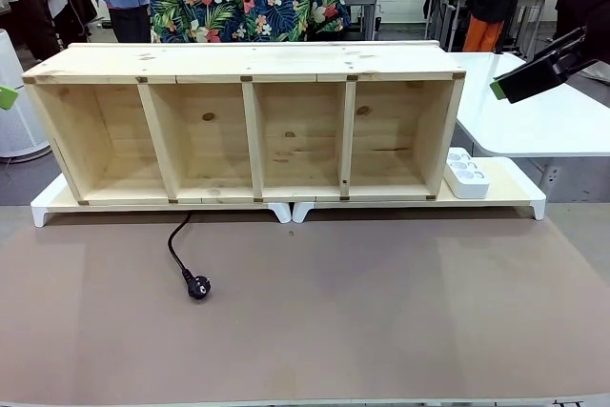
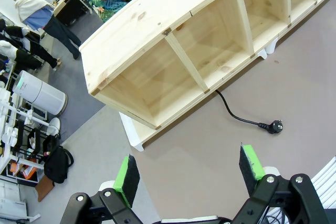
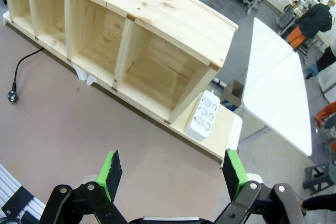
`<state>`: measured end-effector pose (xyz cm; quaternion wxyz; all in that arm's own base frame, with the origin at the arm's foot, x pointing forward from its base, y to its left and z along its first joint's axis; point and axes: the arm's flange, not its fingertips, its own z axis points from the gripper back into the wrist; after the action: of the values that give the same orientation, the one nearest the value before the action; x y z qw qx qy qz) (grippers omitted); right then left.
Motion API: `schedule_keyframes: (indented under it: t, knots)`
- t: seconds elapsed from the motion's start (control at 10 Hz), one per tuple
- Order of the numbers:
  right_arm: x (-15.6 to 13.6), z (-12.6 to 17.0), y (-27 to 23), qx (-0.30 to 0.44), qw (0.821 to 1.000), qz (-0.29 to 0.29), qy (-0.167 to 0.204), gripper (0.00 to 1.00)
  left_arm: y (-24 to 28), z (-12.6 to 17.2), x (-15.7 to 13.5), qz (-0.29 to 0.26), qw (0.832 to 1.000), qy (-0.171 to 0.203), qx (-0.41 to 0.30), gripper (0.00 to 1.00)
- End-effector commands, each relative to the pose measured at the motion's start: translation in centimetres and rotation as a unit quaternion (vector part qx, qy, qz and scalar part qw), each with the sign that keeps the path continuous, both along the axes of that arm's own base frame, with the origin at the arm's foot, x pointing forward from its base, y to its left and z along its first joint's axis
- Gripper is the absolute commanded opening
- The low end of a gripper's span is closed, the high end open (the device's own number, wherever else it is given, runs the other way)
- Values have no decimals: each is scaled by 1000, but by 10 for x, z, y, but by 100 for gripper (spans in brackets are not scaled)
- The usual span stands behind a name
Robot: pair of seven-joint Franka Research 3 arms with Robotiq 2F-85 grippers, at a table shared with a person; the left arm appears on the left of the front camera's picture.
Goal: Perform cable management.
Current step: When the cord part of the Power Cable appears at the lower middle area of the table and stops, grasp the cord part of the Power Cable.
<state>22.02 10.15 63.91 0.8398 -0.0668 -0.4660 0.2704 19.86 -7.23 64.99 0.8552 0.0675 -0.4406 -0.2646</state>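
We hold the left gripper (image 2: 189,174) and the right gripper (image 3: 172,174) wide open and empty above the table (image 1: 381,321). The cable (image 1: 175,247) comes out from under the wooden shelf (image 1: 248,64) onto the table and ends in its plug (image 1: 198,286). The power strip (image 1: 466,176) lies just beside the shelf's right end.

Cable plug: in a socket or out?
Out. The plug of the cable lies free on the table before the shelf; the power strip sits apart at the shelf's right end.
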Motion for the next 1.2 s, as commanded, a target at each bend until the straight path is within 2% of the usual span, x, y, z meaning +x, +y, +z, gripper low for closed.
schedule_keyframes:
  t: [0.0,1.1]
  knots:
    - [0,0,-1,0,1000,-1,0,100,1,0,1,0,1000,-1,-1,100]
    - [0,0,-1,0,1000,-1,0,100,1,0,1,0,1000,-1,-1,100]
